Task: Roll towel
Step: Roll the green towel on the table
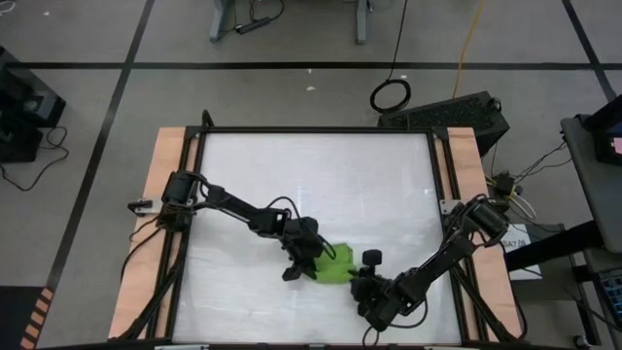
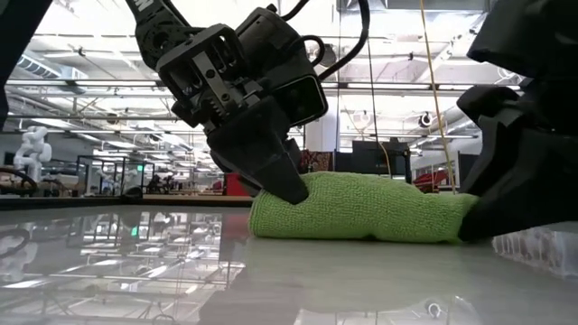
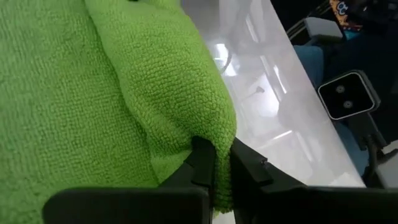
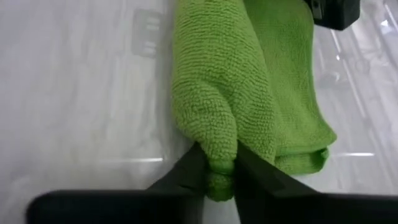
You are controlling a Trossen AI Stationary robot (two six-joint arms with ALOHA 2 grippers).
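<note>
Lime-green and soft, the small terry towel [image 1: 335, 263] lies as a thick, partly wound roll near the front middle of the glossy white table [image 1: 321, 175], its long axis running across from one arm to the other. Both dark arms are equally close, one at each end. The left gripper [image 3: 219, 167] is pinched shut on a fold at its end, and the right gripper [image 4: 219, 167] is clamped on the opposite tip.
</note>
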